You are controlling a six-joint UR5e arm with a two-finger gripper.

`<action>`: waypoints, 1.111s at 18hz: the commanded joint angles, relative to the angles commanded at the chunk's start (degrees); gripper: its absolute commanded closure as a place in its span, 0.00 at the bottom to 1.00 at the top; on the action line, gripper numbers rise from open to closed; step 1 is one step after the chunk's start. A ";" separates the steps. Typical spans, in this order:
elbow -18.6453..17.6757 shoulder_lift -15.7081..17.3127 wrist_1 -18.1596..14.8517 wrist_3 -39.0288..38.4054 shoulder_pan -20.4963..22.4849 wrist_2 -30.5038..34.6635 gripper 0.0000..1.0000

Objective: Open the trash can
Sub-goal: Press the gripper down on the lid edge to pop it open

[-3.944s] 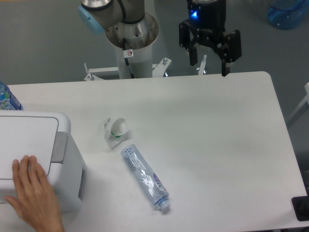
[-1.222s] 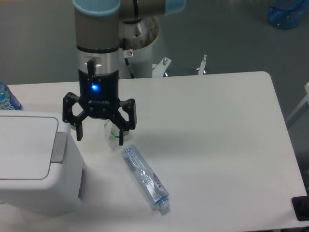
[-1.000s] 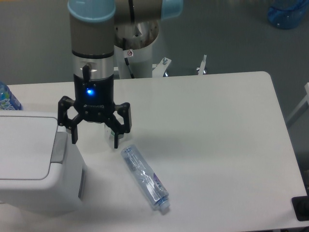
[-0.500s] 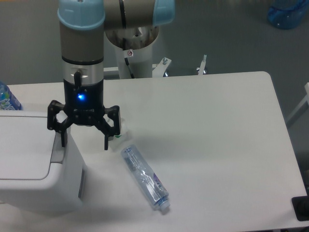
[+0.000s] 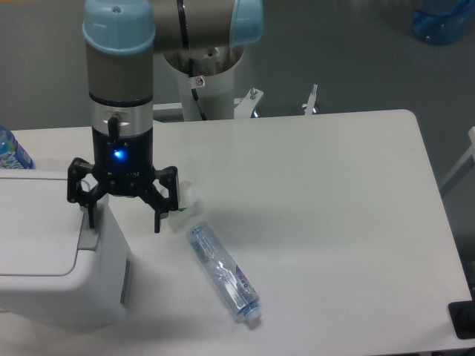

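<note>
Trash can [image 5: 52, 259]: one white boxy plastic bin with rounded corners is being shown at the left edge of the worktop [image 5: 326, 208], partly cut off by the frame.
Facing: the smooth flat lid [image 5: 37, 226] is being turned upward, and the grey rectangular push tab [image 5: 90, 236] is sitting on the lid's right edge, toward the middle of the worktop; the lid is lying closed.
Long axis: cannot be told, since the bin's left part is out of view.
Hand [image 5: 123, 213]: one black two-fingered hand is being held with its jaws spread wide and nothing between them; one finger [image 5: 90, 216] is hanging over the grey tab, the other over the bare worktop just right of the bin. Whether the finger is touching the tab cannot be told.
Clear bottle [image 5: 223, 272]: one crinkled transparent plastic bottle is lying on its side, right of the bin, angled from upper left to lower right.
Small white object [image 5: 183, 197]: one, with a green mark, is lying just beside the hand, partly hidden.
Blue containers: one [image 5: 10, 152] behind the bin, one [image 5: 443, 18] on the floor at the top right.
</note>
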 joint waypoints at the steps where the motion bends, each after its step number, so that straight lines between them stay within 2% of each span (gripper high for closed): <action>1: 0.00 0.00 0.00 0.09 0.00 0.00 0.00; 20: 0.00 -0.70 0.00 0.00 0.00 0.00 0.00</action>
